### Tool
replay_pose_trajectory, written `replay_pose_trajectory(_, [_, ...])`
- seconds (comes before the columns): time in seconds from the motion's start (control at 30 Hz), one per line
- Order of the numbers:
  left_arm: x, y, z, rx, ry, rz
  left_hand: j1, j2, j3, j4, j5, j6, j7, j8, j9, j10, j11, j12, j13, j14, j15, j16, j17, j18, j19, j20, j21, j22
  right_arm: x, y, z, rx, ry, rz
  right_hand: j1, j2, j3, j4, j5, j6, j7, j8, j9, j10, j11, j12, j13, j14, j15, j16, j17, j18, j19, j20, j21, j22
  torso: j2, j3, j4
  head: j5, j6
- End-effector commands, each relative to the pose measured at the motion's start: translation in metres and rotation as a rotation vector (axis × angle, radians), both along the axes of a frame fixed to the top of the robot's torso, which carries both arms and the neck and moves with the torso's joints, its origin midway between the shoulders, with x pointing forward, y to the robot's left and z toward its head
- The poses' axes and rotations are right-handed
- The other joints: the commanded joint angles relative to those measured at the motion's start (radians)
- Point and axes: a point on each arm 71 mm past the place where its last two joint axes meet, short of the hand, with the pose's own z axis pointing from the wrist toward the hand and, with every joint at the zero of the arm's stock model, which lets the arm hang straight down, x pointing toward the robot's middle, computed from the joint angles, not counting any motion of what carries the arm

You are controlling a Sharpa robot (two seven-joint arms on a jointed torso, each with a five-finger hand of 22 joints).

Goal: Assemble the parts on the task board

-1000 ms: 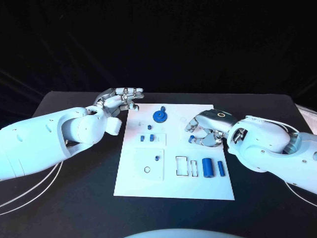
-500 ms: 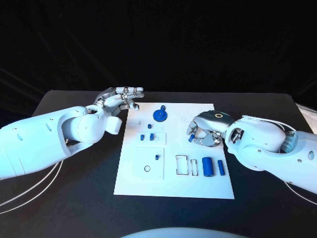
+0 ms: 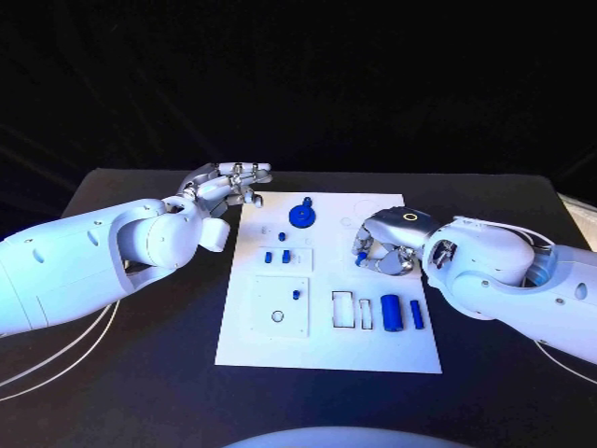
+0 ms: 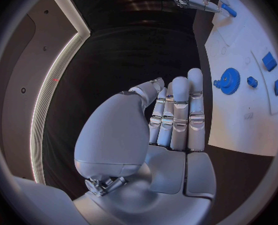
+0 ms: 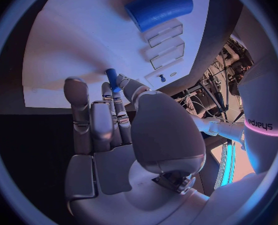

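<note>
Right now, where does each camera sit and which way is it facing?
Head view: above, looking down at the task board; both arms enter.
Left wrist view: behind the left hand, facing the board's gear.
Right wrist view: behind the right hand, whose fingers pinch a small blue peg.
Shared: the board; head and left wrist views show the gear.

I see the left arm [image 3: 84, 266] reaching in from the left edge toward upper centre, its left hand [image 3: 229, 189] empty, fingers straight and pressed side by side, thumb alongside. My right arm [image 3: 527, 285] enters from the right edge, bent toward mid-frame. The right hand [image 3: 383, 245] is turned downward, thumb and a finger pinching a small blue peg [image 5: 111, 78].
</note>
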Motion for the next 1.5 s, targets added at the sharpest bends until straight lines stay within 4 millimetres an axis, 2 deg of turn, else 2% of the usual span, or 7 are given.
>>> replay_pose_trajectory(0.03, [0.0,-0.002,0.001,-0.013,-0.003,-0.02,-0.004,0.003,-0.006,0.0,0.001,-0.006,0.001,0.005,-0.001,-0.008,-0.003,0.003,0.001,-0.006,0.002,-0.006,-0.001,0.011,-0.005,-0.001,-0.003,-0.001,0.0,0.001,-0.001,-0.002,-0.013,-0.001,0.012,0.02,0.017,-0.003,-0.025,0.019,-0.004,0.011,0.004,0.026,-0.007,0.011,0.004,0.034,-0.012,0.012,0.01,-0.009,0.013,-0.003,0.016,0.02,0.0,0.0001,0.0002,-0.001,-0.001])
replay_pose_trajectory(0.2, [0.0,-0.002,0.001,-0.013,-0.003,-0.019,-0.004,0.003,-0.006,0.0,0.001,-0.006,0.001,0.005,-0.001,-0.008,-0.003,0.003,0.001,-0.006,0.002,-0.006,-0.001,0.011,-0.005,-0.001,-0.003,-0.001,0.0,0.001,0.004,0.039,-0.058,-0.002,0.031,0.04,0.047,-0.013,-0.068,0.05,-0.012,0.03,0.013,0.071,-0.02,0.019,0.009,0.039,-0.023,0.032,0.032,-0.017,0.033,-0.014,0.05,0.073,0.0,-0.0001,0.0003,-0.001,-0.003])
replay_pose_trajectory(0.77, [0.0,-0.003,0.0,-0.013,-0.002,-0.02,-0.004,0.004,-0.008,0.0,0.0,-0.006,0.001,0.006,-0.001,-0.009,-0.002,0.005,0.001,-0.006,0.002,-0.006,-0.002,0.011,-0.005,-0.001,-0.004,-0.002,-0.021,0.007,0.028,0.182,-0.097,0.038,0.046,0.032,0.075,-0.033,-0.064,0.05,-0.008,0.032,0.018,0.085,-0.02,0.01,0.01,0.04,-0.025,0.041,0.039,-0.024,0.046,-0.02,0.078,0.116,-0.001,-0.0009,0.0007,0.002,-0.003])
replay_pose_trajectory(0.97, [0.0,-0.004,0.0,-0.014,-0.002,-0.022,-0.004,0.004,-0.008,0.0,0.0,-0.006,0.001,0.006,-0.001,-0.009,-0.002,0.005,0.001,-0.006,0.002,-0.006,-0.002,0.011,-0.005,-0.001,-0.004,-0.002,-0.035,0.032,0.031,0.244,-0.038,0.107,0.046,0.03,0.079,-0.035,-0.061,0.048,-0.006,0.032,0.018,0.085,-0.019,0.007,0.01,0.039,-0.024,0.041,0.038,-0.024,0.045,-0.02,0.08,0.117,-0.001,-0.0011,-0.0015,0.009,-0.005])
replay_pose_trajectory(1.07, [0.0,-0.004,0.0,-0.016,-0.003,-0.025,-0.004,0.004,-0.008,0.0,0.0,-0.006,0.001,0.006,-0.001,-0.009,-0.002,0.005,0.001,-0.006,0.002,-0.006,-0.002,0.011,-0.005,-0.001,-0.004,-0.002,-0.043,0.046,0.027,0.257,-0.013,0.151,0.044,0.028,0.081,-0.037,-0.058,0.046,-0.005,0.031,0.018,0.084,-0.018,0.004,0.01,0.039,-0.023,0.04,0.037,-0.024,0.044,-0.02,0.08,0.115,0.0,-0.0021,0.0006,0.011,-0.006])
replay_pose_trajectory(1.23, [0.0,-0.005,0.0,-0.017,-0.003,-0.027,-0.004,0.005,-0.008,0.0,0.0,-0.006,0.001,0.006,-0.001,-0.009,-0.003,0.006,0.001,-0.006,0.002,-0.006,-0.003,0.011,-0.005,-0.001,-0.004,-0.002,-0.057,0.075,0.017,0.274,0.028,0.232,0.042,0.025,0.081,-0.038,-0.054,0.044,-0.004,0.03,0.018,0.083,-0.017,0.002,0.01,0.039,-0.023,0.04,0.036,-0.024,0.043,-0.019,0.081,0.116,-0.001,-0.0015,-0.0005,0.018,-0.008])
replay_pose_trajectory(1.5, [0.0,-0.007,0.0,-0.018,-0.002,-0.031,-0.004,0.005,-0.008,0.0,0.0,-0.006,0.001,0.006,-0.001,-0.009,-0.003,0.006,0.001,-0.006,0.002,-0.006,-0.003,0.011,-0.005,-0.001,-0.004,-0.002,-0.065,0.1,-0.006,0.269,0.094,0.293,0.037,0.023,0.084,-0.039,-0.04,0.04,-0.001,0.028,0.018,0.083,-0.015,-0.003,0.01,0.038,-0.021,0.042,0.038,-0.024,0.042,-0.018,0.083,0.118,0.0,-0.0015,0.0014,0.02,-0.005])
